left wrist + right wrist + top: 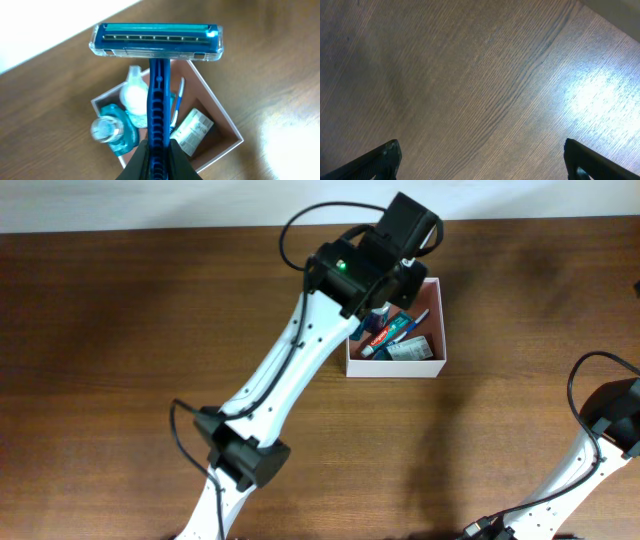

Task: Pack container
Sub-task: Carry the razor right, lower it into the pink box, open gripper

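The container (437, 362) is a square white-walled box with a pinkish-tan inside, at the table's back middle; it also shows in the left wrist view (227, 131). Inside lie a toothpaste tube (392, 332), a green-and-white carton (410, 350), a blue toothbrush (177, 102), a clear teal bottle (112, 131) and a white bottle (134, 95). My left gripper (159, 157) is shut on the handle of a blue disposable razor (156, 41) and holds it above the container. My right gripper (481, 160) is open and empty over bare wood; its arm (600, 440) is at the right edge.
The left arm (290, 370) stretches diagonally from the front left to the container and covers the box's left part in the overhead view. A pale wall strip (150, 200) runs along the table's far edge.
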Action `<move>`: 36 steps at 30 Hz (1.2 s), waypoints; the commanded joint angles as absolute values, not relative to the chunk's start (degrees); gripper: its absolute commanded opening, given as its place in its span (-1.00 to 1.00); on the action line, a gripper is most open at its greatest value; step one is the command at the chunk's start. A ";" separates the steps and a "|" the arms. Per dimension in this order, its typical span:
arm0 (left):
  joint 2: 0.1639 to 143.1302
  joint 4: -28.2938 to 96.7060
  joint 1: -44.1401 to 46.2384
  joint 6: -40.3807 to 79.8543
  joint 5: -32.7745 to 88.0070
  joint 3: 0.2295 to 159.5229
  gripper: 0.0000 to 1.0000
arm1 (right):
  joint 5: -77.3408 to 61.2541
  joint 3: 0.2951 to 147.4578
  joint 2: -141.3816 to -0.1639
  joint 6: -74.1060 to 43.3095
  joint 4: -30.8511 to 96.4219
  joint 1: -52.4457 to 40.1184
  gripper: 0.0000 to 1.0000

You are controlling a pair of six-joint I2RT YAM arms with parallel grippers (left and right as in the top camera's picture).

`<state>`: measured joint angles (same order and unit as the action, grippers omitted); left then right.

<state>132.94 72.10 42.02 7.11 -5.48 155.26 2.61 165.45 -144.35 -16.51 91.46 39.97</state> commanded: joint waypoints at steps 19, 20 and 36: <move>144.27 75.07 44.58 2.68 2.81 155.65 -0.70 | 3.49 165.91 -143.98 -17.02 91.46 39.77 0.98; 144.27 75.31 44.58 2.68 2.79 155.65 -0.70 | 3.49 165.91 -143.98 -16.99 91.46 39.77 0.98; 143.65 77.58 42.02 2.68 2.61 155.76 0.11 | 3.49 165.91 -143.98 -16.99 91.46 39.77 0.98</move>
<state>143.70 76.71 43.44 2.98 2.00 155.26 2.59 165.45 -144.35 -16.53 91.48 39.97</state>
